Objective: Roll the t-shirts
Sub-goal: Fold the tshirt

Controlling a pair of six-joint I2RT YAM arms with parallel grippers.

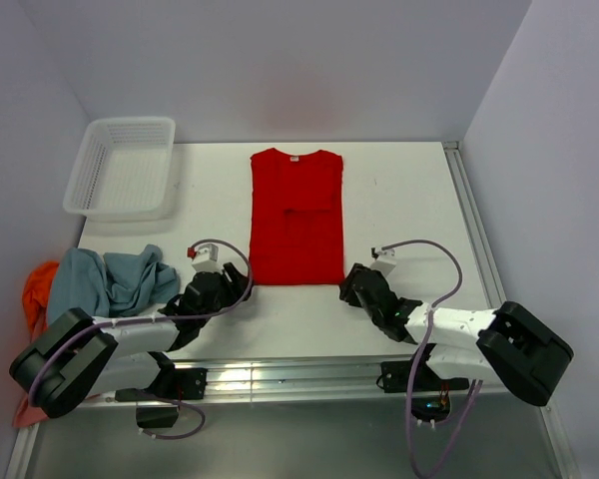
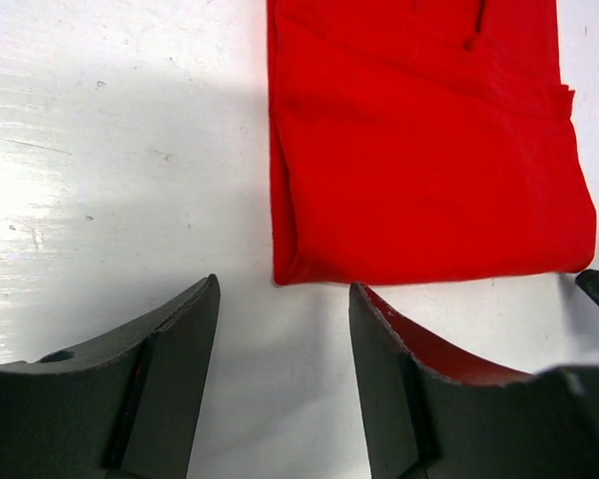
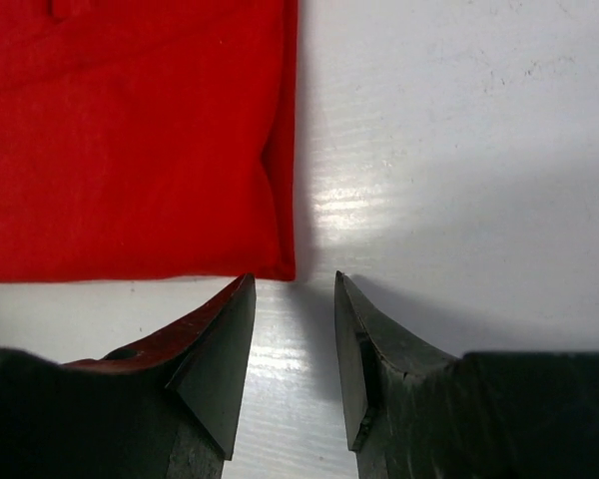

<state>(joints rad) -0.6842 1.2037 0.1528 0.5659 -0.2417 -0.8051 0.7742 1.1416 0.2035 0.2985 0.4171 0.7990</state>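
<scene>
A bright red t-shirt (image 1: 297,215) lies folded into a long strip in the middle of the table, collar at the far end with a white neck label. My left gripper (image 1: 242,284) is open just short of the strip's near left corner (image 2: 285,269), nothing between its fingers. My right gripper (image 1: 347,283) is open at the near right corner (image 3: 280,264), also empty. A grey-blue t-shirt (image 1: 110,279) lies crumpled at the left, with an orange one (image 1: 38,289) beside it.
A white perforated basket (image 1: 122,166) stands at the back left. The table's raised right edge (image 1: 474,230) and front rail (image 1: 280,374) bound the surface. Walls close in on the left, back and right.
</scene>
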